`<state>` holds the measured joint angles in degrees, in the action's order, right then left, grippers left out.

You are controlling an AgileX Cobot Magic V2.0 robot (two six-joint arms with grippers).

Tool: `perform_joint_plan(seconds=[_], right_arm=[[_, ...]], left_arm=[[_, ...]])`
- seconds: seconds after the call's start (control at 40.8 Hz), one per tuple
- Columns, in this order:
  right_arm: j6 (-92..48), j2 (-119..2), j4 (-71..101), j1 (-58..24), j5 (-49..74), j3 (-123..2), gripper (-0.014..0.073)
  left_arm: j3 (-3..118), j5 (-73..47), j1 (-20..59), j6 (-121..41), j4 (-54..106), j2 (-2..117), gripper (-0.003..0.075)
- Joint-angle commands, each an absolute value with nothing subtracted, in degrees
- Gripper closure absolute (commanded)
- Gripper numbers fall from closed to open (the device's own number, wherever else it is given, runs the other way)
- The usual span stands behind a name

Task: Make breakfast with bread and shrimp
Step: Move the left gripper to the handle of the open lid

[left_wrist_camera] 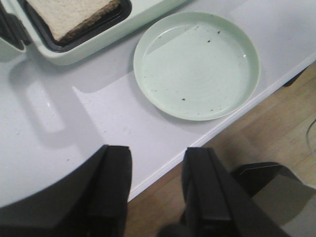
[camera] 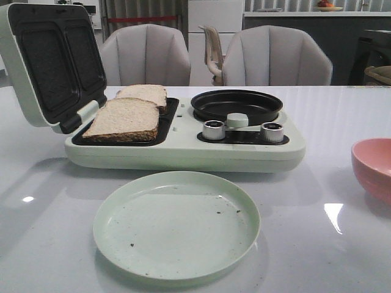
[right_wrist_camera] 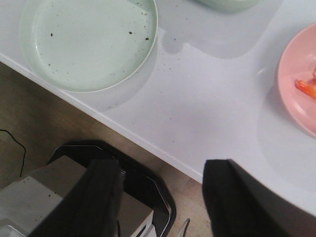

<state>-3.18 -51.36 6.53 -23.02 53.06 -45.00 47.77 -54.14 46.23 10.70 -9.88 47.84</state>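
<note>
Breakfast maker [camera: 183, 152]: lid open; bread [camera: 125, 119], two slices, sits in left tray. Risk: crust snags on tray wall, slice tears.
Green plate [camera: 177, 223]: near table edge, nudge could push it off.
Pink bowl [right_wrist_camera: 296, 79]: shrimp [right_wrist_camera: 306, 89] inside, small, slip-prone.
Left gripper [left_wrist_camera: 158, 197], right gripper [right_wrist_camera: 160, 202]: parted, empty, over table edge.

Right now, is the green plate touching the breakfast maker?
Apart. The left wrist view shows a strip of bare white table between the green plate and the breakfast maker.
</note>
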Motion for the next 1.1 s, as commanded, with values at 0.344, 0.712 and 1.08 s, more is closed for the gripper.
perform_joint_plan(seconds=[0.344, 0.712, 1.08], right_arm=[[-3.09, -50.60, 6.74, -22.82, 50.97, -46.30, 0.0122], [-3.09, -50.60, 6.74, -22.82, 50.97, -46.30, 0.0122], [-3.09, -50.60, 6.74, -22.82, 50.97, -46.30, 0.0122]], left_arm=[[57.86, -56.89, 32.41, 10.97, -17.33, 60.30, 0.0618], [62.80, -49.22, 1.07, -8.52, 6.07, 69.30, 0.0618], [76.23, -45.83, -15.34, -20.66, 36.23, 86.74, 0.0619]])
